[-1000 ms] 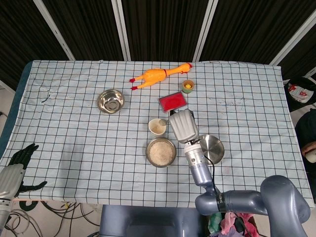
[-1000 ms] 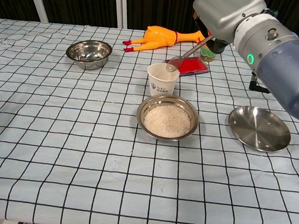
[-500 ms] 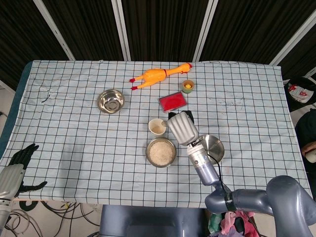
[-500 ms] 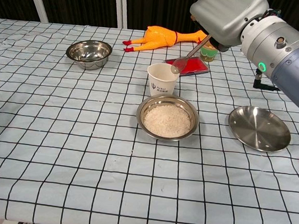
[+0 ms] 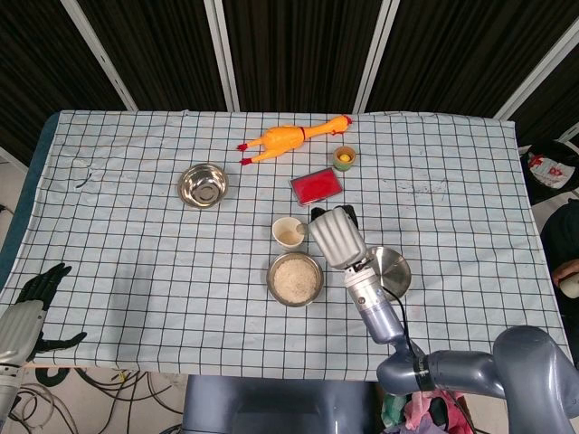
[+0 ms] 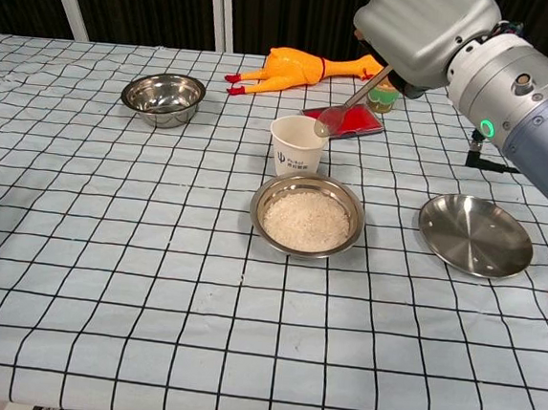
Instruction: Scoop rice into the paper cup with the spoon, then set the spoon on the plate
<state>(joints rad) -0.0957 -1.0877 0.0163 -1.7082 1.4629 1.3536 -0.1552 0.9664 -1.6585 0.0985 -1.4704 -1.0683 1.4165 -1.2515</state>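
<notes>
The spoon (image 6: pixel 348 106) hung in the air with its bowl at the right-hand lip of the paper cup (image 6: pixel 297 146), the handle slanting up and to the right into the right hand (image 6: pixel 425 31), whose fingers were closed on it as far as the chest view showed, though the grasp itself was hidden behind the hand's casing. Its long axis ran from the cup's rim back toward the hand, bowl end lowest. The plate (image 6: pixel 475 235), the spoon's final resting place, lay on the worktop (image 6: pixel 104 277) to the right of and nearer the robot than the spoon, well apart from the cup and below the right forearm, so the right arm was plainly the nearer one for that step. The head view showed rice already inside the cup. The rice bowl (image 6: pixel 307 215) sat just in front of the cup, almost touching it. The left hand (image 5: pixel 32 294) hung still above the worktop's near-left edge, well away from everything, fingers apart and holding nothing. The cup carried a small dark logo and a line of print on its side, too small to read. A second steel bowl (image 6: pixel 164 96), a rubber chicken (image 6: pixel 300 68), a red pad (image 6: pixel 353 122) and a small green cup (image 5: pixel 344 158) lay farther back; no writing on them could be made out.
</notes>
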